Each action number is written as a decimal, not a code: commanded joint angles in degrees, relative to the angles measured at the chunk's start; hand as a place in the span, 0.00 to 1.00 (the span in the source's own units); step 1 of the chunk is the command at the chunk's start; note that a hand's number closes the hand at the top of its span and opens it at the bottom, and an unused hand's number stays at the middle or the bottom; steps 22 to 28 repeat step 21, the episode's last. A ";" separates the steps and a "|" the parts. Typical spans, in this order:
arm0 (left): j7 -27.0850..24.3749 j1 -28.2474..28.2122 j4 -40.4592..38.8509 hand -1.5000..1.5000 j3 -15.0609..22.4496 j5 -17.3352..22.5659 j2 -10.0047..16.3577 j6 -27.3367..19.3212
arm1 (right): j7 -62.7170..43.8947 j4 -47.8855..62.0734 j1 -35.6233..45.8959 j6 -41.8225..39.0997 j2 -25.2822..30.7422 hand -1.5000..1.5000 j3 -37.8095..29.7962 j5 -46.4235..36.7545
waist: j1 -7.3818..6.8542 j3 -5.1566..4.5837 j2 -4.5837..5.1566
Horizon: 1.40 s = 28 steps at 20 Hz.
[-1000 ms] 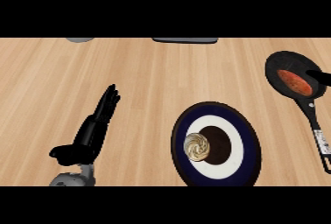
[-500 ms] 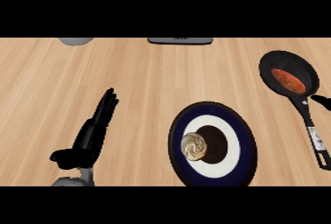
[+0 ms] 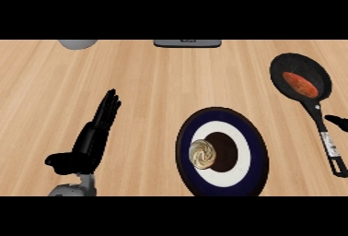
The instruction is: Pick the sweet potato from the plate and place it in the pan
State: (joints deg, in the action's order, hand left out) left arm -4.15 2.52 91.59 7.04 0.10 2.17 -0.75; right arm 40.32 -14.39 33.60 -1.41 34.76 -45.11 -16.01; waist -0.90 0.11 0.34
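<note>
Sweet potato lies in the pan, far right, so I judge the placing done. My left hand rests open and empty, clear of the plate. My right hand barely shows, so I cannot tell its state.

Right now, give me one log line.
sweet potato: in pan | plate: holds tan swirled item | left hand: open, resting | right hand: barely in view, right edge

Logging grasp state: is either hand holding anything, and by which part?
The left hand is open and holds nothing. Only a sliver of the right hand shows beside the pan's handle; whether it holds anything cannot be told.
</note>
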 commanded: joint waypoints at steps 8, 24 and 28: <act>-4.26 0.23 -5.01 0.50 -1.29 -0.43 -0.81 0.88 | -3.94 -6.49 -2.40 2.98 -3.15 0.00 7.04 3.68 | 0.66 -0.11 -0.29; -0.64 1.65 -2.89 0.50 -1.86 -1.66 -0.62 0.38 | -1.38 -5.77 -3.64 10.76 -2.35 0.00 11.93 4.09 | 0.44 -0.07 -0.17; -0.64 1.65 -2.89 0.50 -1.86 -1.66 -0.62 0.38 | -1.38 -5.77 -3.64 10.76 -2.35 0.00 11.93 4.09 | 0.44 -0.07 -0.17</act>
